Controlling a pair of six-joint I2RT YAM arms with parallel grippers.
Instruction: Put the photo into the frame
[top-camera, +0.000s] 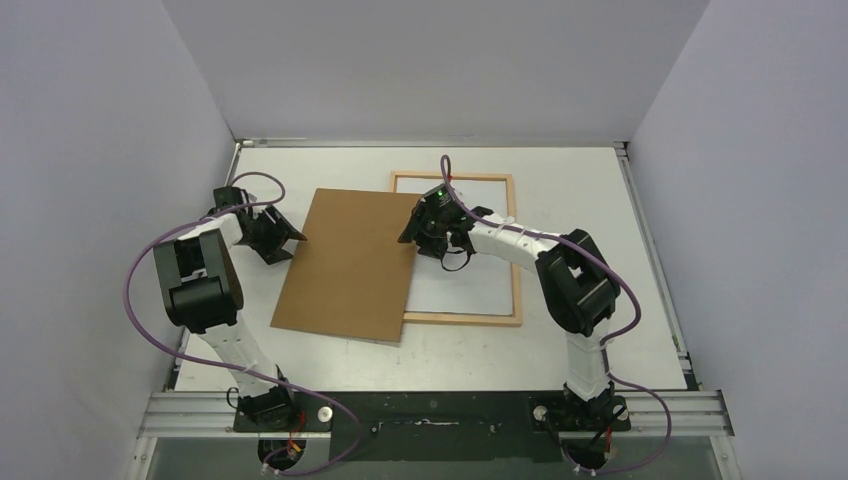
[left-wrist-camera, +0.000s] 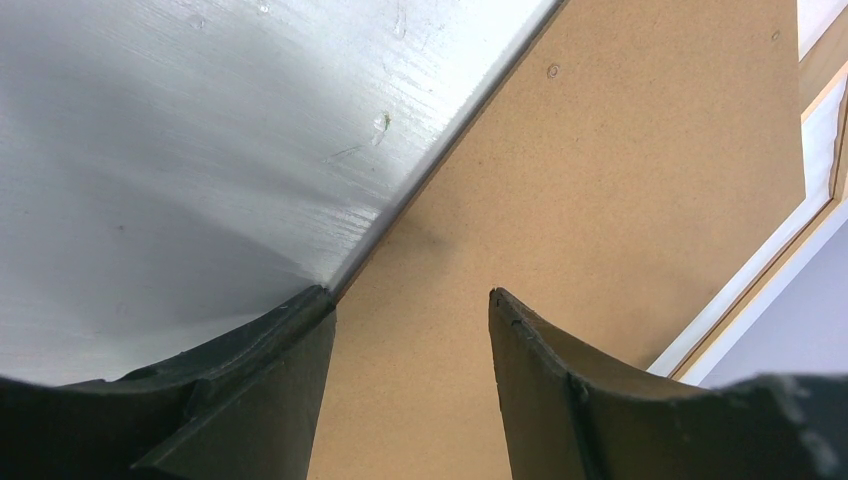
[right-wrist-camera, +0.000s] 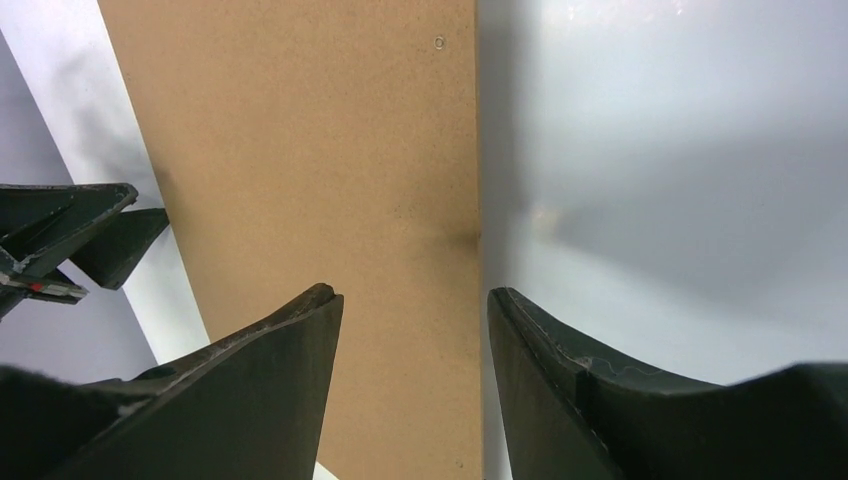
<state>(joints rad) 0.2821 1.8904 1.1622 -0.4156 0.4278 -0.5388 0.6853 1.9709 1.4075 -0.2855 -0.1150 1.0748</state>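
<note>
Inside the frame (top-camera: 465, 319), toward 3 o'clock on the counter (top-camera: 580, 210), lies what may be the photo (top-camera: 465, 290), white side up. A brown board (top-camera: 350, 265) covers its 9 o'clock side. Both the left fingers (left-wrist-camera: 270, 380) and the right fingers (right-wrist-camera: 270, 380) sit spread at the board's edges, pinching nothing. A clumsy push could drag the board and knock the frame crooked.

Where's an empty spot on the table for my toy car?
The wide strip of table between the frame and the right wall is bare, and so is the near strip between the brown board and the arm bases. The middle is crowded: board, frame, left arm and right arm.
</note>
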